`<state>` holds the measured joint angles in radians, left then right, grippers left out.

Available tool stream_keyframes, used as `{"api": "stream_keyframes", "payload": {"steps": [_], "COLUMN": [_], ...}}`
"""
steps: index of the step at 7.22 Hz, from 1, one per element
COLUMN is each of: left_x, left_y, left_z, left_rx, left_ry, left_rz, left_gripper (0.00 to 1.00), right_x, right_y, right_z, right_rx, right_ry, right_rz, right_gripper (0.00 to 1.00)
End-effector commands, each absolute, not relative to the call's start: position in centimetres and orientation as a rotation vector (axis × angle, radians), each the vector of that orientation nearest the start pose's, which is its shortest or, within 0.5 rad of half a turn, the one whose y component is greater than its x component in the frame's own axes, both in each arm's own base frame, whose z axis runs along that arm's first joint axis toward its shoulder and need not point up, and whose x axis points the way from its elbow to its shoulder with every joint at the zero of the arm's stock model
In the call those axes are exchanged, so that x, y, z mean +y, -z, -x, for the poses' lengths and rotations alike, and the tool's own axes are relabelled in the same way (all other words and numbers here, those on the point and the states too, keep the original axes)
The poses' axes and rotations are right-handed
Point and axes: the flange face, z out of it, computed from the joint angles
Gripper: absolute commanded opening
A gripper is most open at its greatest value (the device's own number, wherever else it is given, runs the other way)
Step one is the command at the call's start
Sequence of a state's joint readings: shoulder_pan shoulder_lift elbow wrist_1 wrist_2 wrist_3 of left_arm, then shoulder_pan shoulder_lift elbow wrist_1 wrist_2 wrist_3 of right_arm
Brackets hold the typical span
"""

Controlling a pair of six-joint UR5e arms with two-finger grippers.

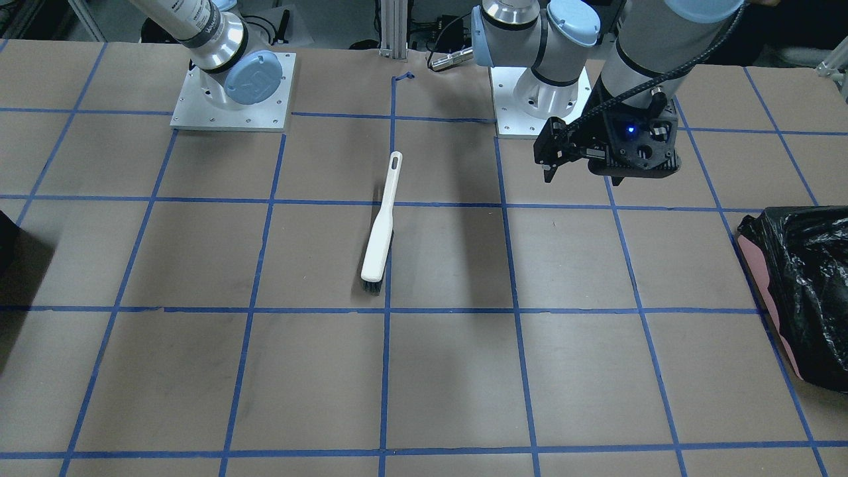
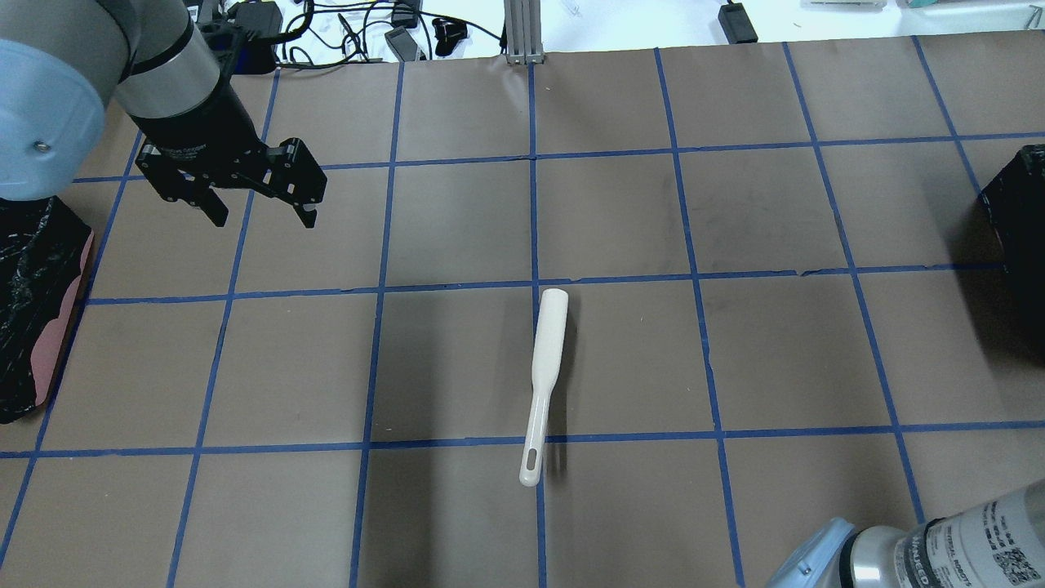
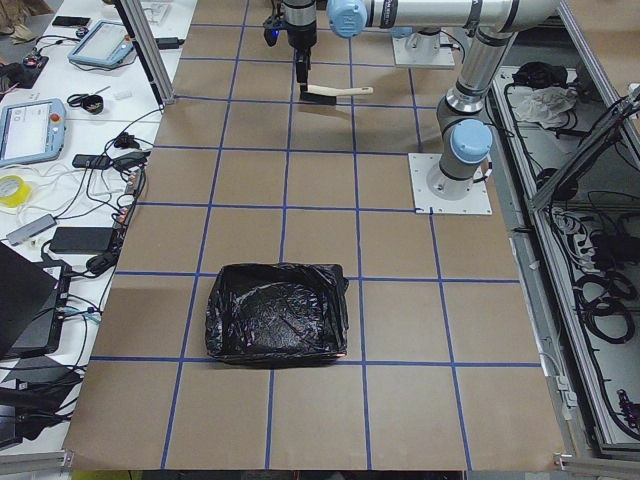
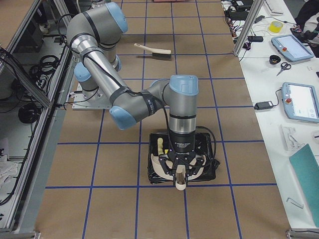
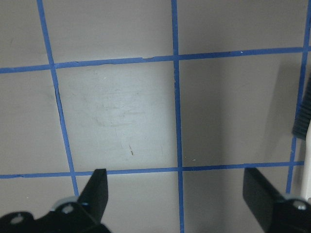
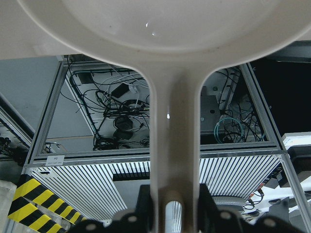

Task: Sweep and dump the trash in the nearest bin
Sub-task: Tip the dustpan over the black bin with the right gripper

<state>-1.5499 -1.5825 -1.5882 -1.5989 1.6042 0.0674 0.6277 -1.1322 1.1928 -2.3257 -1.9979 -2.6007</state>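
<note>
My right gripper (image 4: 179, 172) is shut on the handle of a cream dustpan (image 6: 165, 29) and holds it tipped over the black bin (image 4: 212, 172) at the table's right end. A yellow-green piece of trash (image 4: 159, 147) shows inside the bin beside the pan; the bread pieces are hidden. The bin also shows as a black slab in the overhead view (image 2: 1016, 237). My left gripper (image 2: 257, 204) is open and empty, hovering above the bare table (image 5: 121, 111). In the right wrist view the handle runs down between the gripper's (image 6: 172, 206) jaws.
A white hand brush (image 2: 545, 376) with black bristles lies mid-table, also seen from the front (image 1: 381, 225). A pink bin lined with a crinkly black bag (image 1: 801, 291) stands at the table's left end (image 3: 278, 325). Blue tape lines grid the brown table.
</note>
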Motion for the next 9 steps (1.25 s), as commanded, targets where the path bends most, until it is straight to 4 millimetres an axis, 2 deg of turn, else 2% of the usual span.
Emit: {"api": "stream_keyframes", "payload": {"steps": [1, 3, 4, 5, 7, 8, 9], "left_x": [-49.4, -49.3, -49.4, -49.4, -49.7, -49.7, -49.7], "left_y": [-47.0, -47.6, -47.9, -48.0, -48.2, -48.2, -48.3], "left_z": [11.9, 12.0, 12.1, 12.2, 11.3, 11.1, 11.0], "left_rx": [3.111, 3.117, 3.117, 3.113, 3.114, 3.116, 3.112], "left_ry": [-0.095, -0.064, -0.054, -0.047, -0.033, -0.031, -0.028], "left_rz": [-0.071, -0.070, -0.056, -0.056, -0.053, -0.055, -0.147], "left_gripper": [1.00, 1.00, 1.00, 1.00, 1.00, 1.00, 1.00], "right_x": [-49.1, -49.6, -50.4, -51.2, -55.7, -58.8, -61.2], "right_y": [-51.7, -51.6, -50.6, -50.9, -50.6, -50.3, -49.7], "right_z": [51.4, 51.1, 50.4, 48.6, 42.4, 37.9, 33.6], "right_rx": [-1.798, -1.822, -1.883, -1.985, -2.082, -2.088, -2.147], "right_ry": [0.695, 0.625, 0.476, 0.410, 0.305, 0.250, 0.202], "right_rz": [-1.684, -1.671, -1.698, -1.627, -1.562, -1.557, -1.532], "right_gripper": [0.00, 0.00, 0.00, 0.00, 0.00, 0.00, 0.00]}}
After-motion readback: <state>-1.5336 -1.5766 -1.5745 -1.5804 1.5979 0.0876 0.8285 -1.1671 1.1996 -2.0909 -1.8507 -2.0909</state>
